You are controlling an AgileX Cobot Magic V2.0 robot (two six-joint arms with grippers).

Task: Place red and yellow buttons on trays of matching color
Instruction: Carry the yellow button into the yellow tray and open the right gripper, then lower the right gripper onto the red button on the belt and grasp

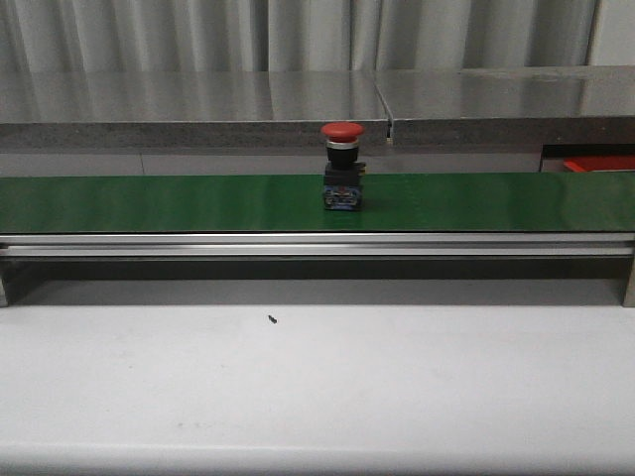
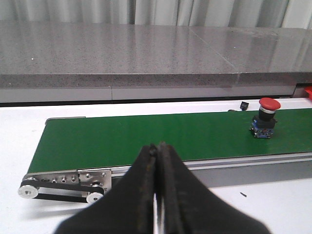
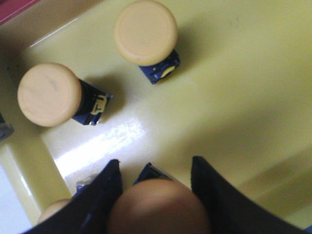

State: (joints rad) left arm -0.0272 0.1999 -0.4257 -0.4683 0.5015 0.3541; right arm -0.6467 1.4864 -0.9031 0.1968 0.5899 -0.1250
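**Right gripper over the yellow tray, red button alone on the belt**

We see the right gripper (image 3: pixel 155 195) with its two black fingers (image 3: pixel 100 204) spread around a yellow-capped push button (image 3: pixel 158 207), one finger on each side of the cap. The view is too close and blurred for us to say whether the pads touch it. Under the gripper lies the glossy yellow plastic tray (image 3: pixel 234 97). Just beyond the fingers two more yellow domed buttons stand in the tray on dark blocky bases, one near the rim (image 3: pixel 48 94) and one further off (image 3: pixel 145 32). A fourth yellow cap (image 3: pixel 51 212) is cut off beside the finger at the frame edge. A strip of red (image 3: pixel 17 9) shows past the tray's corner; we cannot tell what it is.

The left gripper (image 2: pixel 158 161) has its black fingers pressed together with nothing between them. Ahead of it runs the green conveyor belt (image 2: pixel 146 139) on its aluminium frame, set on a white table (image 1: pixel 317 387). Well off to the gripper's right, a red mushroom-capped push button (image 2: pixel 267 119) stands upright on the belt. A small black object (image 2: pixel 243 105) lies on the table behind the belt, too small to identify.

Behind everything we see a grey speckled stone counter (image 1: pixel 198 104) and pale curtains (image 1: pixel 248 30). A red edge (image 1: pixel 600 164) peeks out under the counter, mostly hidden.
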